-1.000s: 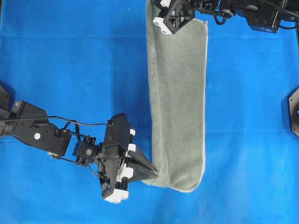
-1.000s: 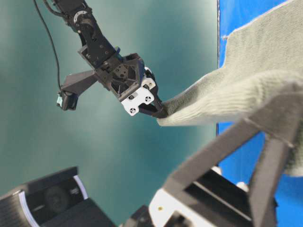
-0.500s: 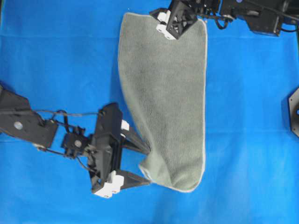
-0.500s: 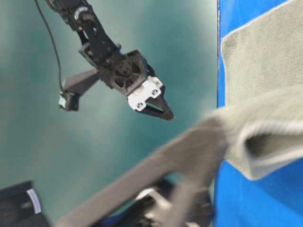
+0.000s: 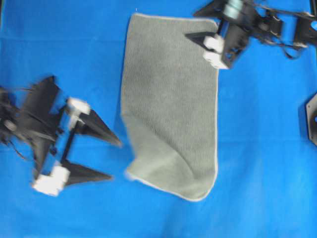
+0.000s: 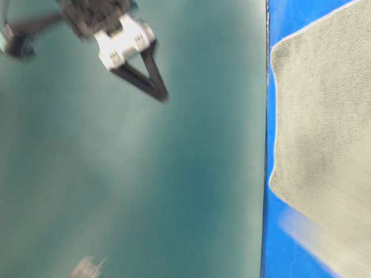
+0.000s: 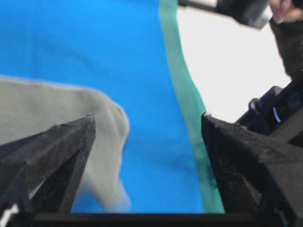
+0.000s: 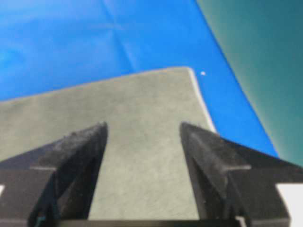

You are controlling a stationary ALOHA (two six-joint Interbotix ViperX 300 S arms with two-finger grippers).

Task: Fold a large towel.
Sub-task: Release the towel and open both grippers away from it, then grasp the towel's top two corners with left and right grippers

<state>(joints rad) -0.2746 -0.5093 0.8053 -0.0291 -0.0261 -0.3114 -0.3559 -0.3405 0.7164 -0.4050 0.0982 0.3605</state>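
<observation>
The towel (image 5: 171, 106) lies on the blue cloth (image 5: 74, 44) as a long strip, and no gripper holds it. It looks doubled lengthwise, though the layers cannot be counted from above. Its far end, under the right gripper, lies flat and square. Its near left corner is rumpled: a diagonal crease runs across it and the pale hem curls up there.

The left gripper (image 5: 106, 158) hangs off the towel's left edge, well apart from it, fingers spread wide and empty. Its wrist view shows the rumpled corner (image 7: 111, 127) between the splayed fingers with blue cloth beyond.

The right gripper (image 5: 205, 47) sits over the towel's far right corner, also spread and empty. Its wrist view shows flat terry between the fingers; the tips are well clear of the fabric.

By this reading one fold is in place and has been let go. What appears left: smooth that near corner, then fold the strip across its length, probably near end onto far end, to make a compact stack.
</observation>
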